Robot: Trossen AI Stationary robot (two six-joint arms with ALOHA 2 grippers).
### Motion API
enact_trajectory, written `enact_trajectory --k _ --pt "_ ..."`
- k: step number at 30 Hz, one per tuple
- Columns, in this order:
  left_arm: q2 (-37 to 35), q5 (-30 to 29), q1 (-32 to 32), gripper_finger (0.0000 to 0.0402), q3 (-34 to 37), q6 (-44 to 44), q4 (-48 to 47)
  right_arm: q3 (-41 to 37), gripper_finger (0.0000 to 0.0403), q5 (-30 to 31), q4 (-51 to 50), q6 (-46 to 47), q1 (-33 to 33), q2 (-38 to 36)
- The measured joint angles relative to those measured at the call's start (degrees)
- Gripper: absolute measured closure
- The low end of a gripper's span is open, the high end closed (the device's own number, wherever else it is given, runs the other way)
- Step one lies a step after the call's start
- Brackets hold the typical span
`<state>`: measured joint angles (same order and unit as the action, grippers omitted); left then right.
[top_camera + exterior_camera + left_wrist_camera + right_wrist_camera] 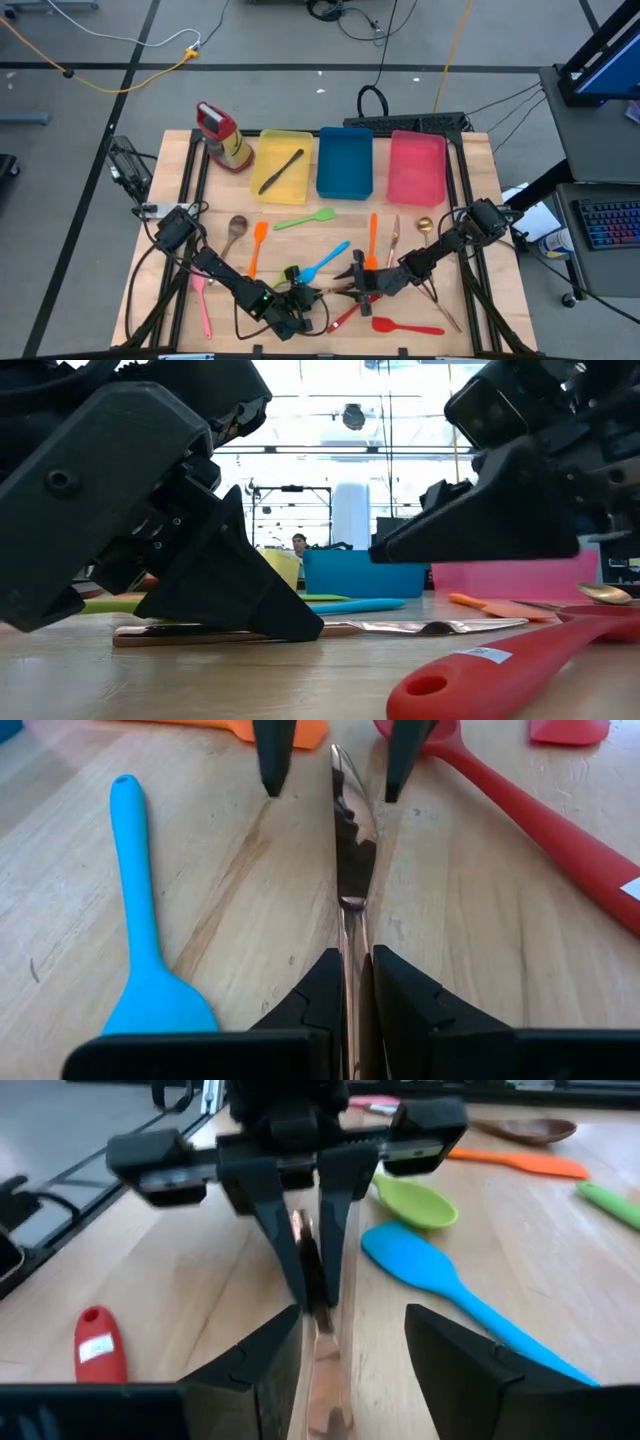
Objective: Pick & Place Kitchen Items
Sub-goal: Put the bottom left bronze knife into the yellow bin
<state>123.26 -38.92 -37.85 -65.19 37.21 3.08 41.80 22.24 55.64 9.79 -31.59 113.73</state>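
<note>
Copper-toned knife [347,870] lies flat on the counter [480,950], left gripper [350,982] fingers clenched on one end, right gripper [350,1350] fingers released astride the other; mistimed handover could drop it.

We see a thin rose-gold metal knife [349,870] lying flat on the wood at the table's front middle. A blue spatula [326,262] lies just beside it, angled toward the trays. A red spoon and a red spatula lie near the front edge. Farther back we see an orange spatula [256,247], a green spoon [305,219], another orange utensil [372,240], a wooden spoon [234,233] and a pink one [203,305] at the left. A dark utensil [281,171] lies diagonally inside the yellow tray.
</note>
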Motion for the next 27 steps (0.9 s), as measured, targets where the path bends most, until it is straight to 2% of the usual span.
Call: enact_trajectory --k 6,13,18,23,27 --pt "0.0 -0.6 0.0 0.0357 0.0 -1.2 0.4 0.1 0.0229 -1.6 -10.5 8.7 1.5 -0.1" --pt "0.1 -3.4 0.2 0.0359 0.0 -3.7 0.1 0.0 0.0229 -13.7 -7.7 11.1 6.0 -0.1" --pt "0.2 -7.3 0.3 0.0359 0.1 -6.4 -0.4 0.1 0.0229 -23.6 -8.3 16.8 9.7 -0.2" --pt "0.2 -7.7 1.0 0.0359 0.1 -7.7 -0.4 0.1 0.0238 -25.6 -8.7 15.5 11.0 -0.2" --pt "0.1 -9.4 1.4 0.0359 0.0 -9.7 -0.3 0.1 0.0264 -26.4 -9.0 15.7 11.4 -0.2"
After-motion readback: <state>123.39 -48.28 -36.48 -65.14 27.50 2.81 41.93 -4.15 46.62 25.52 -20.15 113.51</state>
